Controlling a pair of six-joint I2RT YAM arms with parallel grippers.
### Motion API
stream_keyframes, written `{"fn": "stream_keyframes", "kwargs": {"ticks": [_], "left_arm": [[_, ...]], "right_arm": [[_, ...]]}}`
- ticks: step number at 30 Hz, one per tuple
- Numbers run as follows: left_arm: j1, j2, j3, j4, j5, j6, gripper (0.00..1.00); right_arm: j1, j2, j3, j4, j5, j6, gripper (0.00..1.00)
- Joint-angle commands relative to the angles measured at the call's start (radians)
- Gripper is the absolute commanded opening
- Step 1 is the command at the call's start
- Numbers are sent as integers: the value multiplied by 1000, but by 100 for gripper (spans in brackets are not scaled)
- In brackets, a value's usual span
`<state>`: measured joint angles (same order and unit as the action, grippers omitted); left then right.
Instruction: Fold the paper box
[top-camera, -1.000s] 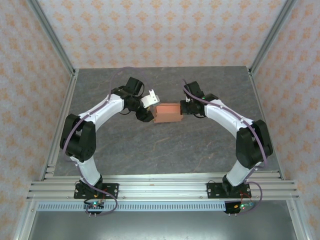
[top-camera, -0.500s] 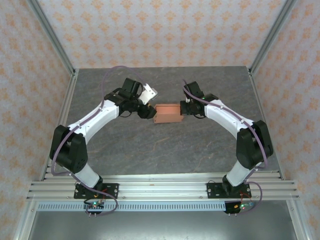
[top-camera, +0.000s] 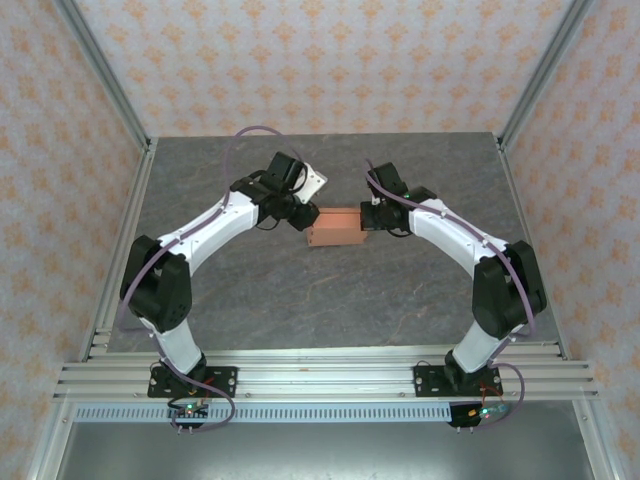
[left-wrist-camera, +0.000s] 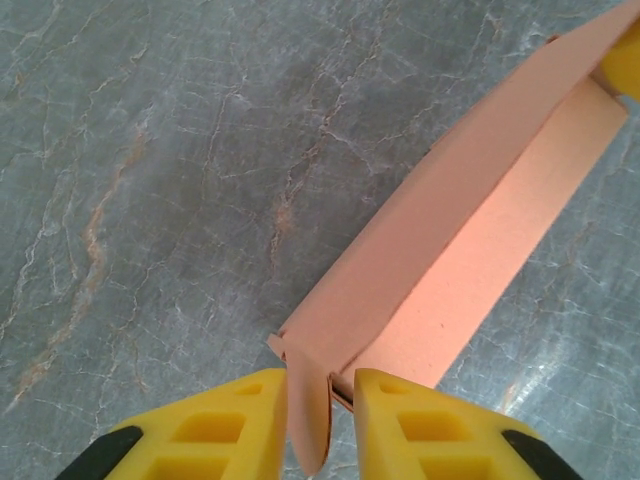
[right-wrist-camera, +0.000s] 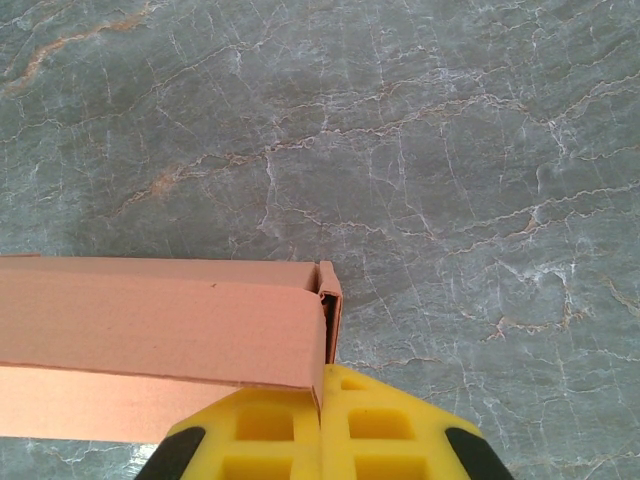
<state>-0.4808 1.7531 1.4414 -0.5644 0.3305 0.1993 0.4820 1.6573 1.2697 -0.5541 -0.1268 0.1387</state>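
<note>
Box place: the paper box lies near the middle of the grey table, between the two grippers.
Long axis: left to right in the top view, with one short end toward each gripper.
Box shape: in the left wrist view the paper box is a long half-open trough that runs away from the camera to the upper right. A small end flap stands at its near end.
Left gripper: the left gripper is at the left end of the box. In its own view the left gripper stands narrow, with one yellow finger on each side of the flap. I cannot tell if they press it.
Right gripper: the right gripper is at the right end. In its own view the right gripper is closed on the thin end edge of the paper box.
Arms: both bend outward at the elbow and reach inward — almost a mirror pair.
Edges: the box is well apart from every table edge; the metal rail runs along the near side.
Open room: grey table surface lies before and behind the box.
</note>
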Motion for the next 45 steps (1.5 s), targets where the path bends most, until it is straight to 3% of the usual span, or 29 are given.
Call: {"fn": "stream_keyframes", "kwargs": {"ticks": [1, 8, 21, 45], "left_arm": [[-7, 17, 41, -54, -51, -2, 19], [-13, 23, 60, -65, -62, -69, 7], [-19, 45, 71, -23, -107, -486, 1], [-27, 19, -49, 80, -173, -649, 0]], "right_arm": [[7, -16, 20, -56, 16, 6, 1], [18, -20, 11, -47, 25, 21, 1], [73, -36, -33, 11, 76, 77, 1], [75, -27, -65, 38, 66, 94, 1]]}}
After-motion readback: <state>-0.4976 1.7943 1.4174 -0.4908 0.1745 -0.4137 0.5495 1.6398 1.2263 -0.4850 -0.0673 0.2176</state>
